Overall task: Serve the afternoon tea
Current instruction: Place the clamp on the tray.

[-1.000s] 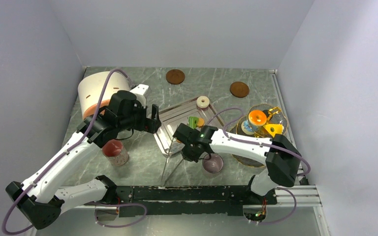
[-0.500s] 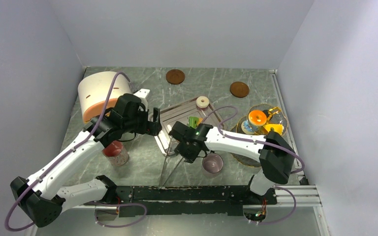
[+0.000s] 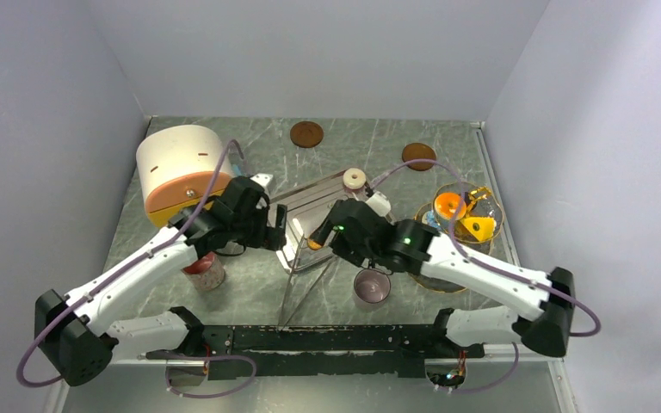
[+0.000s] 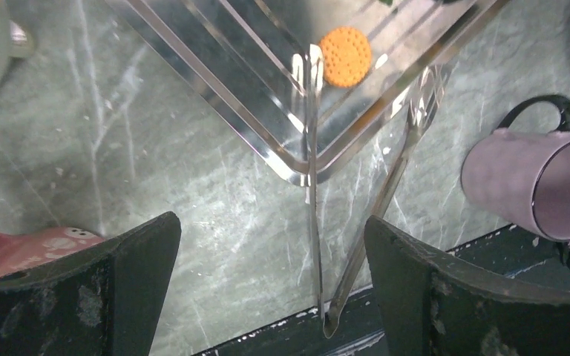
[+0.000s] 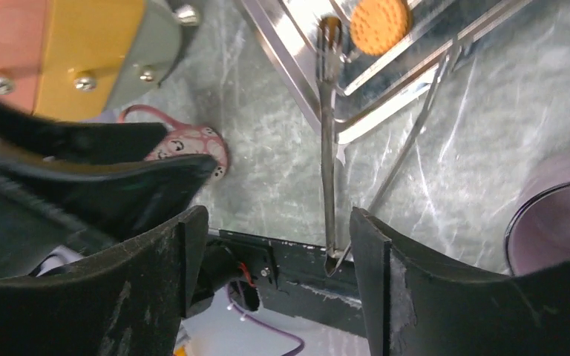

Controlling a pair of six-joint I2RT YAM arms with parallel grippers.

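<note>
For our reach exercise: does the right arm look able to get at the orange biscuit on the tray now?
Probably yes: the right tool hangs open near the uncovered orange biscuit; only the tongs lie alongside.

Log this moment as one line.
left gripper: open, over steel tray corner | right gripper: open, over tongs | tongs: lying free, tips by orange biscuit | mug: beside tray

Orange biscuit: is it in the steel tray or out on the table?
In the tray. The orange biscuit lies flat on the steel tray's floor, inside its corner rim, beside a tong arm.
</note>
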